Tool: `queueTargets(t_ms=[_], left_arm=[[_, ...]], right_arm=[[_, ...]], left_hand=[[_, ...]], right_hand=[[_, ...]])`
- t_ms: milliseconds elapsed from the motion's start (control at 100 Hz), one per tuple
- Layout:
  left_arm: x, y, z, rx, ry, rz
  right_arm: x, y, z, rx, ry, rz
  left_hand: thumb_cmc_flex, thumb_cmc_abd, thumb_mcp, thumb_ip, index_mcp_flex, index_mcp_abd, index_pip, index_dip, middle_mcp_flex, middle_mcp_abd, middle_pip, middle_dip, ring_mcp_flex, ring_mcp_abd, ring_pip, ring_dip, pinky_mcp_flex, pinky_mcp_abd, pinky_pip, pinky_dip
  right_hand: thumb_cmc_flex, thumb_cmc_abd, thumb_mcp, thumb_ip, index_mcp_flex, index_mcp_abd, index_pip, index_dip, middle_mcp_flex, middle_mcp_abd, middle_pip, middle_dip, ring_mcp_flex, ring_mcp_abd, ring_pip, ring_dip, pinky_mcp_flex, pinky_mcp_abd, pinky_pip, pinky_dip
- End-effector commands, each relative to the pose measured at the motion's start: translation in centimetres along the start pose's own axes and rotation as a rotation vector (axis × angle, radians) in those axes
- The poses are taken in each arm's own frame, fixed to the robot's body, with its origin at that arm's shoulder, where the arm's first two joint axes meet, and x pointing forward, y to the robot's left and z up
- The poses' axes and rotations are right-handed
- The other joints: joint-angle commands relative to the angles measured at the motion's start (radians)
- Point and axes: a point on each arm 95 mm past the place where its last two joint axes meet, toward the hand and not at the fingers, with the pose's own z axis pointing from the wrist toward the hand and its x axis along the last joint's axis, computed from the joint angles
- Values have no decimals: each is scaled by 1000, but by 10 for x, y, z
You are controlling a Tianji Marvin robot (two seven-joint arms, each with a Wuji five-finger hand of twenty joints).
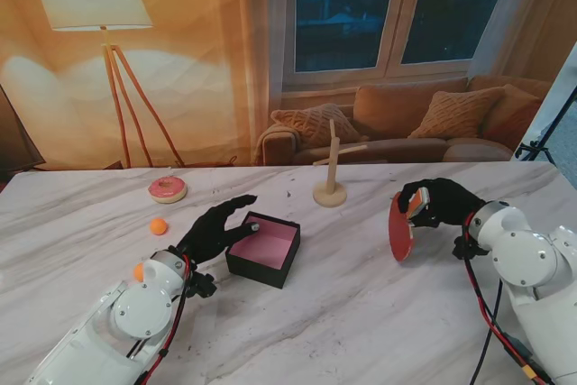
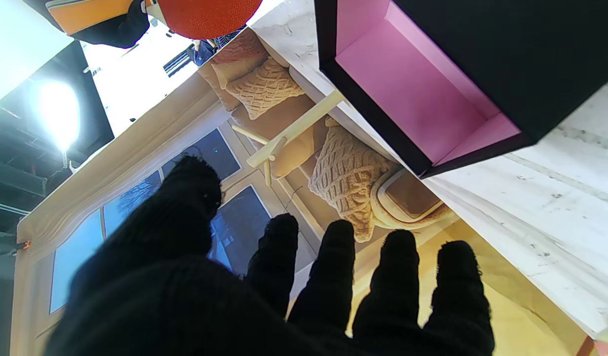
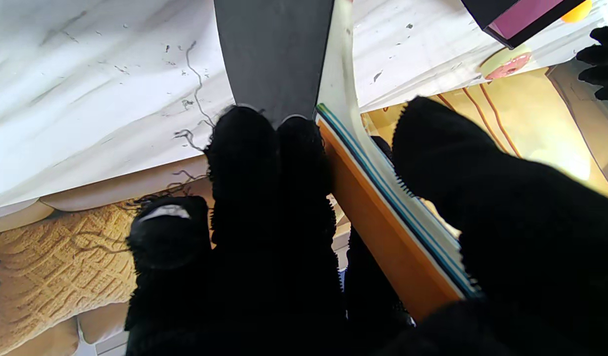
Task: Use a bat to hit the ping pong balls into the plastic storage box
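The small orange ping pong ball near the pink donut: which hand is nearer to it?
Left. The left hand lies open just right of the small orange ping pong ball, by the black box. The right hand, holding the red bat, is far across the table.

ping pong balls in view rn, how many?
2. One orange ball lies on the table left of the box, nearer to me than the donut. A second ball is half hidden behind the left arm. More could be hidden.
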Motion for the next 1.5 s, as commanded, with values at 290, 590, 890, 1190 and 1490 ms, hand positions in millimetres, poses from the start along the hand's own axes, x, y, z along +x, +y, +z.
queueTargets(t_ms=[290,590,890,1190,1490], left_arm=[[0,4,1,-15,-6,-11],[0,4,1,-17,-7,-12],[0,4,2,-19,-10,-15],[0,5,2,-21,-13,-18],[0,5,2,-20,-15,-22]], right_arm=[[-4,-19,6,-13,-52,28],[-8,-26,8,-25,-71,-2],[-12,-40,16,-21,-99,-10],[-14,-52,24,-33,-126,0],[-18,-63,29,-73,-166,57]], left_hand=[[20,20,-30,4,31,10,2,-8,29,9,-5,15,6,8,9,9,0,-5,-8,19],[20,22,-31,4,32,9,2,-8,29,10,-5,15,8,13,15,13,0,-6,-8,20],[21,24,-34,4,35,8,3,-8,30,10,-5,15,11,15,19,17,1,-5,-8,20],[22,25,-36,4,36,8,3,-8,32,10,-4,15,11,16,21,18,0,-4,-8,20],[23,28,-38,4,41,10,4,-8,34,12,-4,15,11,16,21,20,1,-3,-7,21]], right_hand=[[-121,74,0,50,-2,-45,-72,-23,-56,-26,35,64,-26,5,99,38,-37,-13,42,46],[-168,66,-11,118,-97,-111,-244,-48,-133,-20,32,64,-48,13,117,50,-62,-5,35,53],[-159,58,-2,119,-84,-135,-205,-20,-267,-4,-46,26,-142,8,38,33,-148,8,-59,32],[-63,63,54,51,-16,-90,-80,8,-184,-3,-95,-91,-118,7,-148,-58,-137,23,-167,-52],[94,68,70,-15,76,10,100,-179,32,19,-161,-151,10,31,-199,-137,-15,31,-151,-159]])
